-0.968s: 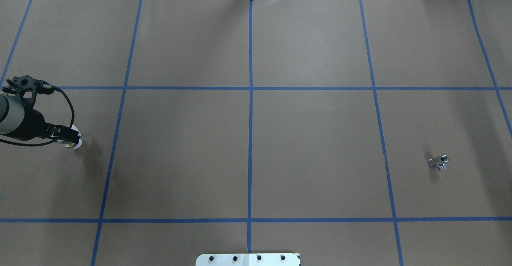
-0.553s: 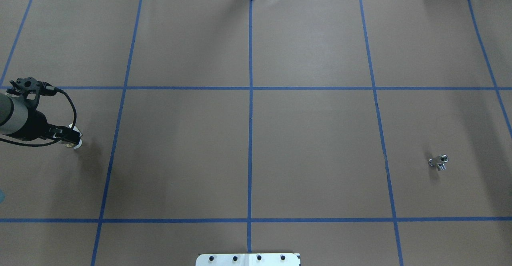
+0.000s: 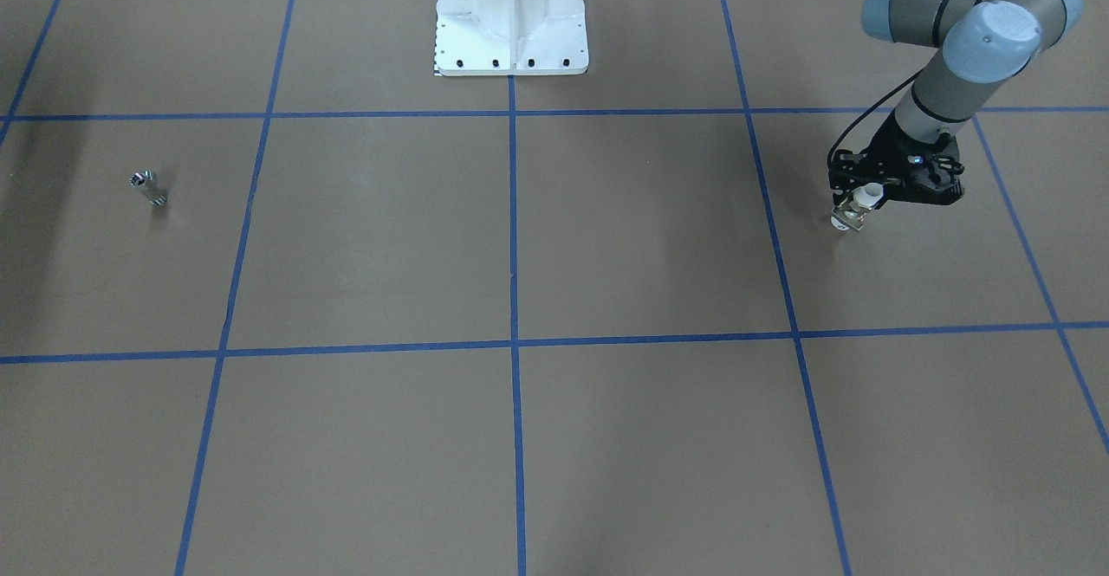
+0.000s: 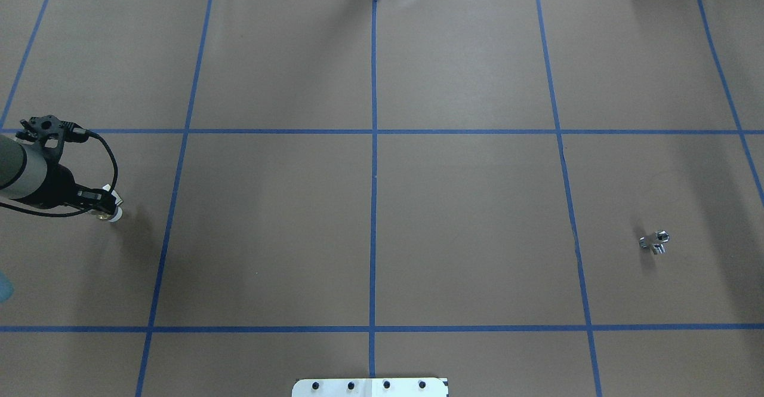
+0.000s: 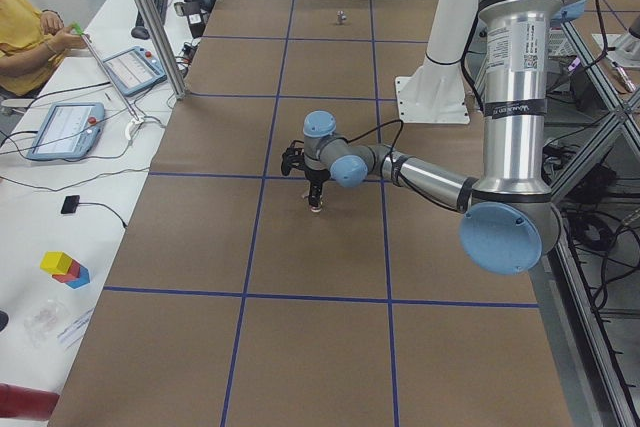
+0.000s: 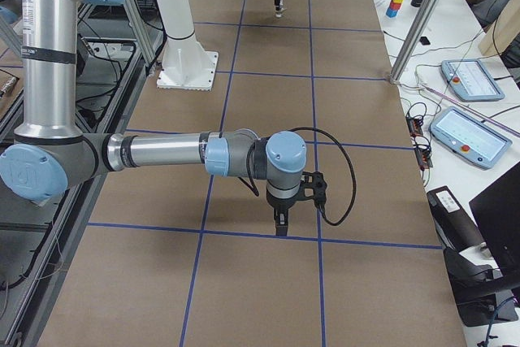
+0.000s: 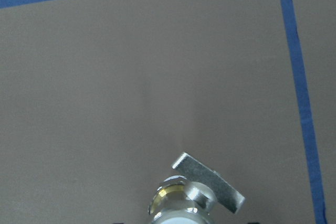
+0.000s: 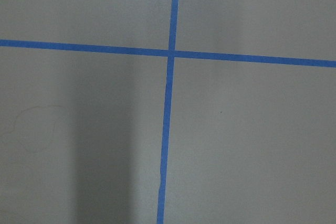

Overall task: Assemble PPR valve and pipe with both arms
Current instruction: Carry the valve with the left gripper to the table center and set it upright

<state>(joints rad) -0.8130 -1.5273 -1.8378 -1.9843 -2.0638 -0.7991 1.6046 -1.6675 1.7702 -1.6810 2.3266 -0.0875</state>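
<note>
The PPR valve [image 4: 114, 214], with its white collar and brass body, is at the table's far left, between the closing fingers of my left gripper [image 4: 109, 206], not yet held. In the front-facing view the left gripper [image 3: 858, 203] is closing around the valve [image 3: 851, 216] at or just above the table. The left wrist view shows the valve [image 7: 191, 200] with its flat tab. The pipe [image 4: 655, 242] lies alone at the right, and also shows in the front-facing view [image 3: 149, 188]. My right gripper [image 6: 281, 223] shows only in the exterior right view, pointing down over bare table; I cannot tell whether it is open or shut.
The white pedestal [image 3: 511, 22] stands at the robot's side of the table, its base plate [image 4: 370, 387] at the near edge. Blue tape lines [image 4: 373, 176] grid the brown table cover. Tablets [image 5: 65, 127] and cables lie on the operators' desk beside the table.
My left wrist has come down slightly over the valve. The valve and the pipe have stayed where they were.
</note>
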